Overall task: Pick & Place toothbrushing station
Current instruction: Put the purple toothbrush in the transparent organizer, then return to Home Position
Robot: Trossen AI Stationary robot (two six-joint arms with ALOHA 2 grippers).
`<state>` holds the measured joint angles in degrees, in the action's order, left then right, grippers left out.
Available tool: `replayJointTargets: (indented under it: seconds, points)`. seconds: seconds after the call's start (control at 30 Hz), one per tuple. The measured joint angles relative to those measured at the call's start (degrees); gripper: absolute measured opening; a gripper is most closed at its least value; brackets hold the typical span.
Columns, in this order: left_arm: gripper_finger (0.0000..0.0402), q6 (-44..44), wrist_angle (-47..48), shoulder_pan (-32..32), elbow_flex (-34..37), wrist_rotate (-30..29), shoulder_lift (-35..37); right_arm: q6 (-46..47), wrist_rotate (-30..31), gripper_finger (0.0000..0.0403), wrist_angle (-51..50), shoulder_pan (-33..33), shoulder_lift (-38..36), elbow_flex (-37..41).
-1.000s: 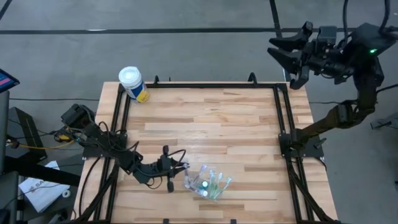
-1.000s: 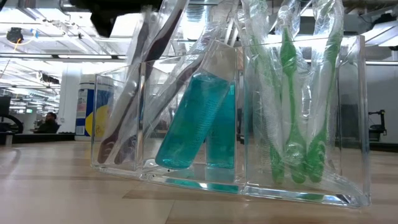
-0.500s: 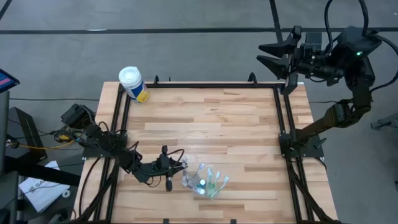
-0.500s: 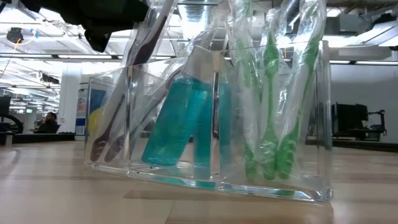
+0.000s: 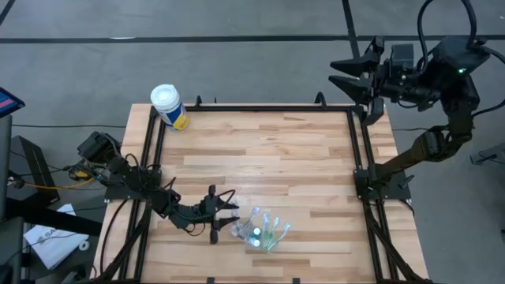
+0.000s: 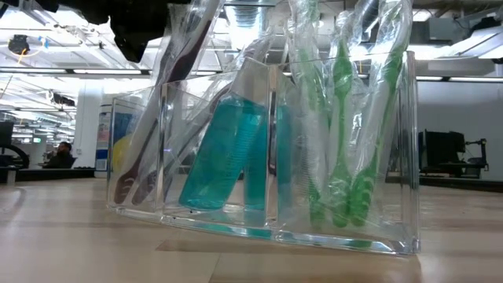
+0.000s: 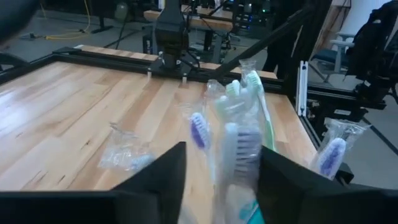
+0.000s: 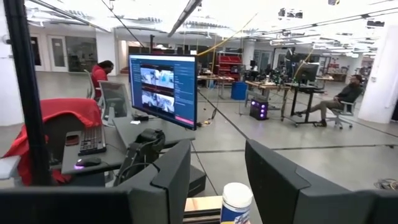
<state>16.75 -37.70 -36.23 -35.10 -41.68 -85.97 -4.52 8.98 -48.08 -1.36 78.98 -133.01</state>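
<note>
The desk (image 5: pixel 260 150) is a butcher-block top in a black frame. The right arm (image 5: pixel 442 102) waits past the far right corner, jaws parted and holding nothing. The left arm (image 5: pixel 142 189) reaches along the near edge; its jaws (image 5: pixel 229 211) stand released just beside the cup (image 5: pixel 256 230), gripping nothing. A canister (image 5: pixel 168 106) sits at the far left corner. The clear cup stands upright near the front middle, holding green brushes (image 6: pixel 339 149), purple brushes (image 6: pixel 161 134) and teal tubes (image 6: pixel 224 149).
</note>
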Motion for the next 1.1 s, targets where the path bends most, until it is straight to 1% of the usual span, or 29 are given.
replayJointTargets:
  seconds: [0.1, 0.17, 0.3, 0.47, 0.63, 0.7, 0.77, 0.87, 0.9, 0.97, 1.03, 1.1]
  points:
    - [0.0188, -0.57, -0.61, 0.0, -0.01, 0.4, 0.0, -0.23, 0.02, 0.0141, -0.01, 1.04, -0.22, 0.0]
    - [0.0206, -2.73, -2.1, 0.0, -0.01, 0.53, 0.3, -0.45, 0.02, 0.0139, 0.12, 1.56, -0.4, 0.0]
    - [0.0229, -7.87, -5.98, 0.0, -0.63, 0.47, 1.48, -0.6, 0.04, 0.0137, 0.09, 2.47, -0.4, 0.0]
    - [0.0238, -11.86, -7.53, 0.0, -3.02, 0.75, 3.73, -0.6, 0.04, 0.0141, 0.08, 2.64, -0.42, 0.0]
    - [0.0237, -15.85, -7.47, 0.04, -5.49, 1.62, 5.19, -1.26, -0.05, 0.014, 0.08, 2.88, -0.39, 0.0]
    - [0.0233, -17.8, -7.35, 0.06, -7.48, 1.45, 6.61, -0.49, -0.08, 0.0138, -0.21, 4.27, -0.42, 0.0]
    - [0.0224, -17.72, -7.71, 1.2, -9.94, 1.76, 9.53, 1.87, -0.1, 0.0135, -0.18, 6.51, -0.62, 0.02]
    - [0.0209, -16.32, -7.57, 3.31, -12.61, 4.49, 15.4, 8.22, -0.22, 0.0132, -1.84, 9.76, -2.04, 0.11]
    - [0.0205, -15.62, -7.49, 3.85, -12.63, 4.91, 17.87, 9.56, -0.14, 0.0133, -2.64, 10.91, -2.74, 0.04]
    - [0.0198, -15.01, -7.45, 3.96, -12.39, 5.44, 22.79, 9.14, 0.02, 0.0134, -4.71, 13.69, -4.18, -0.02]
    - [0.0193, -14.64, -7.12, 3.19, -10.9, 5.73, 27.74, 7.34, -0.65, 0.0137, -6.67, 17.48, -5.72, -0.02]
    - [0.0189, -13.84, -7.04, 1.96, -8.73, 6.06, 32.17, 7.86, -2.11, 0.0139, -10.84, 20.84, -7.71, 0.03]
